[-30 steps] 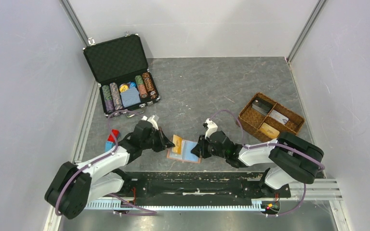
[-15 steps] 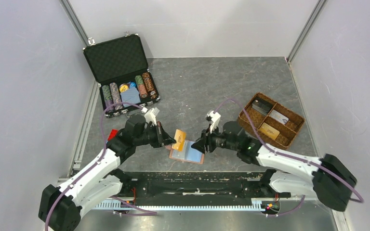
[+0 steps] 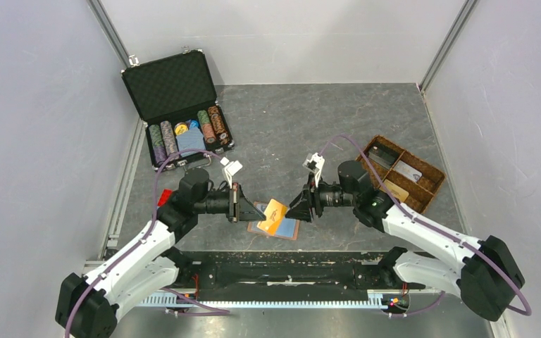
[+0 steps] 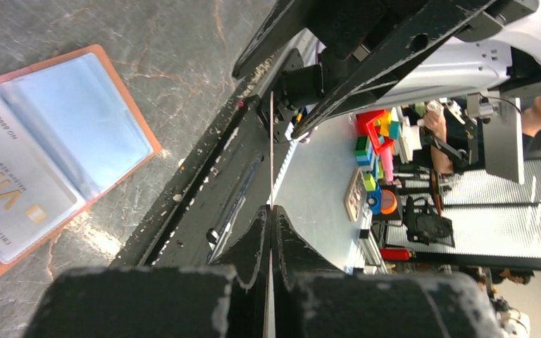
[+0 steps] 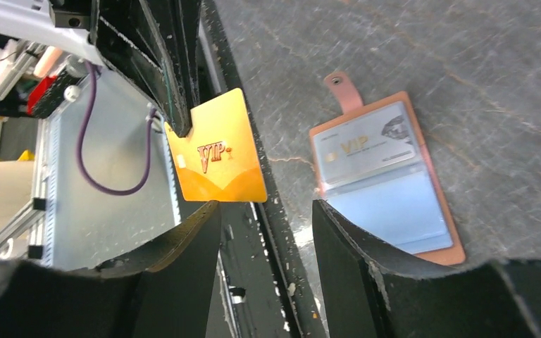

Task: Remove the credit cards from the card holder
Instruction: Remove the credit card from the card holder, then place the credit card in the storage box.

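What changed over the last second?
The left gripper stays shut on the orange card and has raised it, tilted, clear of the card holder. The right gripper has opened and lifted off the holder's right edge, now facing the card. Unchanged: the card holder lies open on the table, grey card still in its sleeve; chip case and woven tray in place.

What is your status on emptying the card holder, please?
Left gripper shut on orange card, held above card holder. Right gripper open beside it. One pale card left in its sleeve. Nothing blocking either gripper.
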You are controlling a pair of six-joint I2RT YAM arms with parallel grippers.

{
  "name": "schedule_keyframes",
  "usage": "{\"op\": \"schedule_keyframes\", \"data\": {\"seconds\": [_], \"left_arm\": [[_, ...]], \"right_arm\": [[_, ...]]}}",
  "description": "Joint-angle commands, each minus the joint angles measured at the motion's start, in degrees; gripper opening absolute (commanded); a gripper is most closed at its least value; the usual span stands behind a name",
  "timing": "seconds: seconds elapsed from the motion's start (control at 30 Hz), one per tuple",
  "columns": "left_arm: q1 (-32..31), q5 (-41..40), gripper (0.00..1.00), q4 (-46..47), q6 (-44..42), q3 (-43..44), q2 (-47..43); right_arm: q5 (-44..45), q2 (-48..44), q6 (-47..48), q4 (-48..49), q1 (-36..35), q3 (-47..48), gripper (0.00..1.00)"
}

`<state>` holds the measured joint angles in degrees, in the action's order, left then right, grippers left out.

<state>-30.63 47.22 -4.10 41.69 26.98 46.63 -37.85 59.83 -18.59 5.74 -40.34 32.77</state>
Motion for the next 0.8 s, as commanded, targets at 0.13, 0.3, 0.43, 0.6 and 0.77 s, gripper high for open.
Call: {"op": "schedule_keyframes", "data": {"seconds": [0.13, 0.3, 0.43, 0.6, 0.77], "left_arm": [[0.0, 5.6, 0.02, 3.9, 0.2, 0.3, 1.2], [0.1, 6.2, 0.02, 3.9, 0.1, 0.3, 1.7], [0.0, 6.3, 0.02, 5.5, 0.1, 0.2, 2.0], [0.0, 6.4, 0.02, 5.5, 0.5, 0.2, 2.0], [0.1, 4.9, 0.10, 2.7, -0.7, 1.1, 2.1]], "right_arm": [[-10.6, 3.5, -4.0, 8.9, 0.2, 1.7, 0.48], [-10.0, 4.5, -4.5, 9.7, 0.2, 1.9, 0.42], [-8.4, 5.0, -4.9, 9.9, 0.3, 2.3, 0.30], [-8.4, 5.3, -6.2, 11.7, 0.9, 2.1, 0.13], [-8.8, 5.0, -7.3, 13.2, 1.5, 1.7, 0.00]]}}
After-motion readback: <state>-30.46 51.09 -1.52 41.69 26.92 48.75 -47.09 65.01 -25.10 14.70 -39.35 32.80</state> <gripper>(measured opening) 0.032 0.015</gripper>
